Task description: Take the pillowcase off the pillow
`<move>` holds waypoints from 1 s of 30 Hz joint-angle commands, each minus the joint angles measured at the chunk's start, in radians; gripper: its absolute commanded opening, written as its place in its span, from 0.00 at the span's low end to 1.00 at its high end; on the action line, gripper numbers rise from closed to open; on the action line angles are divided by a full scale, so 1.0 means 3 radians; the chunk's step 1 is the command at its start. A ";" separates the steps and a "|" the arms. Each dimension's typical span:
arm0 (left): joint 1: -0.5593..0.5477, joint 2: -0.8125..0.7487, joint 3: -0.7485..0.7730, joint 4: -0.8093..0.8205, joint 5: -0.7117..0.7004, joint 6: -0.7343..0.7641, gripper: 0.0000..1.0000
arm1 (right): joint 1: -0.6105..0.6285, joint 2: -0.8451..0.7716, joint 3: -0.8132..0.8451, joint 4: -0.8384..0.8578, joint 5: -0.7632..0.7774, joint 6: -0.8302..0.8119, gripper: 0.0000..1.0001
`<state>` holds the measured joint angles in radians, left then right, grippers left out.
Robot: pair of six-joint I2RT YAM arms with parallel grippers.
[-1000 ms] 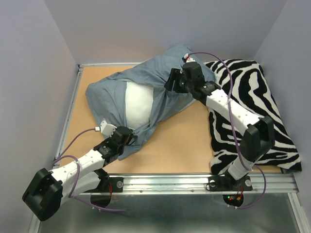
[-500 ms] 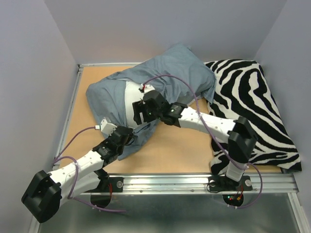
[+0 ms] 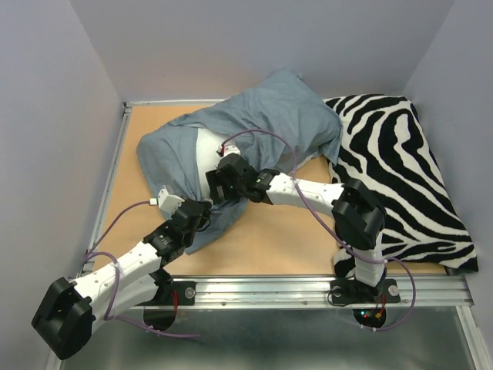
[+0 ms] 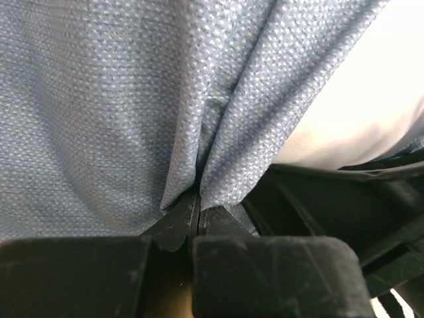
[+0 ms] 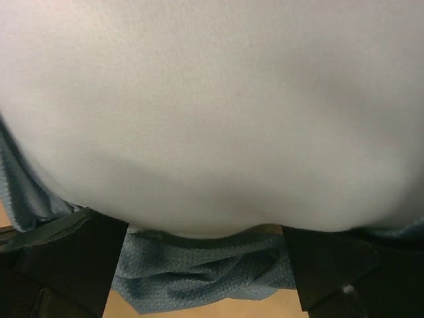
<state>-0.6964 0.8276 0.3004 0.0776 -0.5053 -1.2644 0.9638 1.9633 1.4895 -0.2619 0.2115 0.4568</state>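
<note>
The blue-grey pillowcase (image 3: 269, 116) lies bunched over the white pillow (image 3: 205, 151), which shows through the open end at mid-left. My left gripper (image 3: 197, 216) is shut on a fold of the pillowcase's near hem. In the left wrist view the jaws (image 4: 199, 207) meet on the blue cloth (image 4: 119, 99), with the pillow (image 4: 361, 112) at right. My right gripper (image 3: 219, 185) is open at the exposed pillow. In the right wrist view (image 5: 205, 265) the pillow (image 5: 212, 112) fills the space between the spread fingers (image 5: 63, 265), with pillowcase cloth (image 5: 199, 271) below it.
A black-and-white zebra-print cushion (image 3: 400, 169) covers the right side of the table, touching the pillowcase's far right corner. The tan tabletop (image 3: 277, 231) shows in front. A metal rail (image 3: 308, 289) runs along the near edge, and grey walls enclose three sides.
My right arm has swung left and nearer, from the pillowcase's far right end to the exposed white pillow by the opening. My left gripper has kept its hold in place.
</note>
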 commanded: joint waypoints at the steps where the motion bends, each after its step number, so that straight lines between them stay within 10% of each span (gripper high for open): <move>1: 0.0000 -0.0089 -0.0122 -0.0054 0.0012 0.0032 0.00 | -0.0007 -0.0301 -0.0143 0.0580 0.0200 0.0144 0.97; 12: 0.0000 -0.0192 -0.0142 -0.0059 0.0119 0.0088 0.00 | -0.0022 0.0108 0.0240 0.0668 0.0430 0.0293 0.88; 18: 0.0000 -0.0248 -0.0076 -0.0054 0.0145 0.0195 0.00 | -0.0201 0.0175 0.0822 0.0363 0.0471 0.0155 0.01; 30: 0.0000 -0.0023 -0.0050 -0.0029 0.0222 0.0175 0.00 | -0.0834 -0.0331 0.1497 -0.0052 0.0527 0.0021 0.01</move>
<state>-0.6918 0.7971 0.2886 0.1394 -0.4778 -1.2201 0.8597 2.0037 1.7535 -0.4221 0.2188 0.4892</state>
